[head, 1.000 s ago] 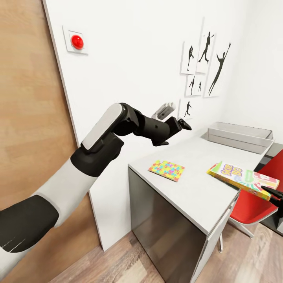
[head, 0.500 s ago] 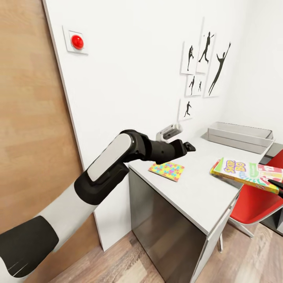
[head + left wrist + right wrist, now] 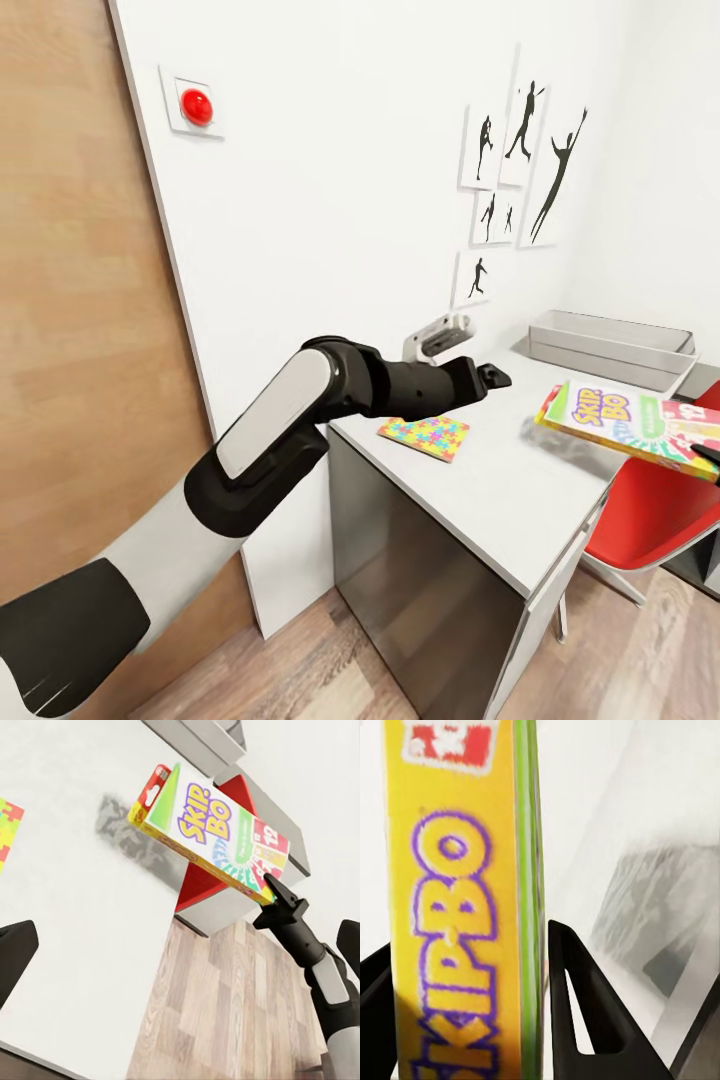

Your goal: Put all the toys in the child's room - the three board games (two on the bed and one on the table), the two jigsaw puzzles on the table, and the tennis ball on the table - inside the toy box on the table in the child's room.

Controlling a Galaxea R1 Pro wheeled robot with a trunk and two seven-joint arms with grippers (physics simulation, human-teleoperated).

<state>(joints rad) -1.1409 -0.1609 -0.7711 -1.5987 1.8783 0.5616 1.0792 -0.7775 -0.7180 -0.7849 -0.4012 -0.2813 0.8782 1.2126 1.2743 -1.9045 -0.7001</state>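
Right claw (image 3: 271,894): my fingers clamp the Skip-Bo board game (image 3: 630,425), now raised and tilted above the table (image 3: 500,480).
Left claw (image 3: 497,376): has advanced over the jigsaw puzzle (image 3: 424,436); fingers apart.
Toy box (image 3: 612,347): at the table's far end.

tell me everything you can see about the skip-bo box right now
The Skip-Bo box is a thin rectangular board game box, cardboard by its look, with a yellow narrow edge, green trim and a bright cartoon-printed face with purple-outlined lettering. It is off the table, tilted above the edge nearest the red chair. The right gripper is shut on one end, a finger against each broad face. Its shadow falls on the tabletop, and nothing else touches it.
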